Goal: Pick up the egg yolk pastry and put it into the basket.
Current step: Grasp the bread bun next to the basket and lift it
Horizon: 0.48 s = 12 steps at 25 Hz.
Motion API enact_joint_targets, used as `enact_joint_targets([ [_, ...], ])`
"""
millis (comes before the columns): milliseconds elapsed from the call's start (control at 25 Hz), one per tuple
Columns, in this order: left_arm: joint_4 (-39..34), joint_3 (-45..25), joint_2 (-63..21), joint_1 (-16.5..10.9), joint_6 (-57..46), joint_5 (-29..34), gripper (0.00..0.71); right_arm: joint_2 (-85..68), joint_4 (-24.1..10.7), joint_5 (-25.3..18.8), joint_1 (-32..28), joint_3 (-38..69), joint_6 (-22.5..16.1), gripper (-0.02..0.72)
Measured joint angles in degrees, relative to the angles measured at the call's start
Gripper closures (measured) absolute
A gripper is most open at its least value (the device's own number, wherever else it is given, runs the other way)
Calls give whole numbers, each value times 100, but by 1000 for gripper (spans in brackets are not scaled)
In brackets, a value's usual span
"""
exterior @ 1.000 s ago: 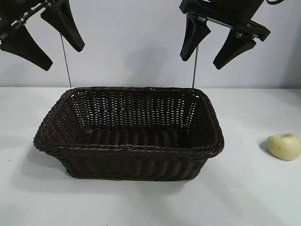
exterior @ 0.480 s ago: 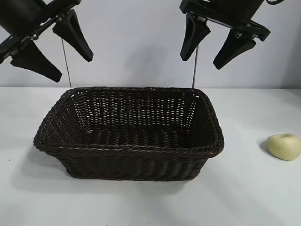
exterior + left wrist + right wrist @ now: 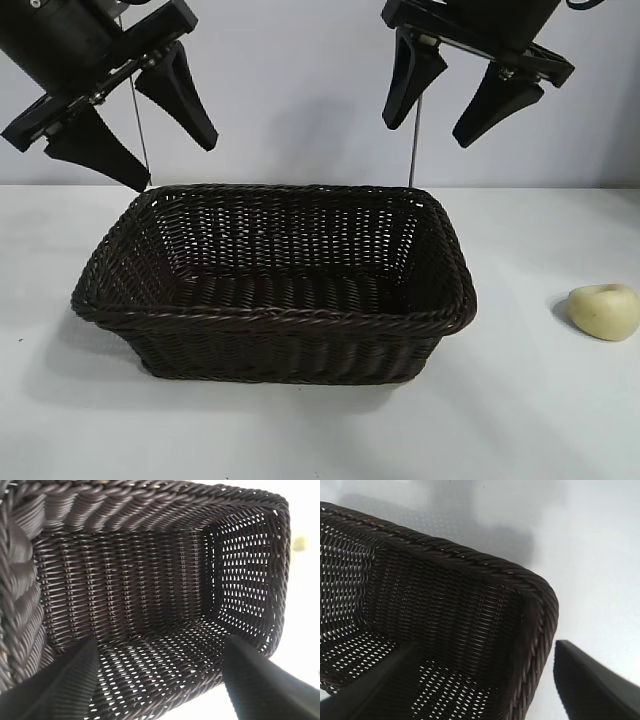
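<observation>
A white surface fills the lower part of the exterior view, with a pale wall behind it. In the middle of the surface sits the basket, dark brown wicker with flaring sides and a braided rim, its long side toward the camera. Nothing lies inside it; light shows through the open weave of its walls in both wrist views.

The left tool hangs above the basket's left rear corner, tilted, its two black fingers spread well apart with nothing between them. In the left wrist view the fingers frame the inside of the basket, and the camera looks along its length to the far end wall.

The right tool hangs above the basket's right rear corner, higher than the rim. Its fingers are also wide apart and hold nothing. The right wrist view shows one finger over bare surface just outside a rounded corner of the basket, and the other over the basket's interior.

Two thin metal rods stand upright behind the basket, one near each rear corner.

The pastry, a small pale yellow dome with a shallow crease on top, rests on the surface to the right of the basket, well apart from it and from both tools.
</observation>
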<state>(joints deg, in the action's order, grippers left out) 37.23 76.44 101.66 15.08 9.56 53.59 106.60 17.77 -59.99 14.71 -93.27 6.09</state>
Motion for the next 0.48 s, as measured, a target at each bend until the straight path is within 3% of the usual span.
enact_joint_targets([
  [160, 0, 0, 0, 0, 0, 0, 202, 0, -78, -120, 0, 0, 0, 164],
  [360, 0, 0, 0, 0, 0, 0, 202, 0, -539, -494, -20, 0, 0, 164],
  [480, 0, 0, 0, 0, 0, 0, 202, 0, -585, -753, -217, 0, 0, 164],
])
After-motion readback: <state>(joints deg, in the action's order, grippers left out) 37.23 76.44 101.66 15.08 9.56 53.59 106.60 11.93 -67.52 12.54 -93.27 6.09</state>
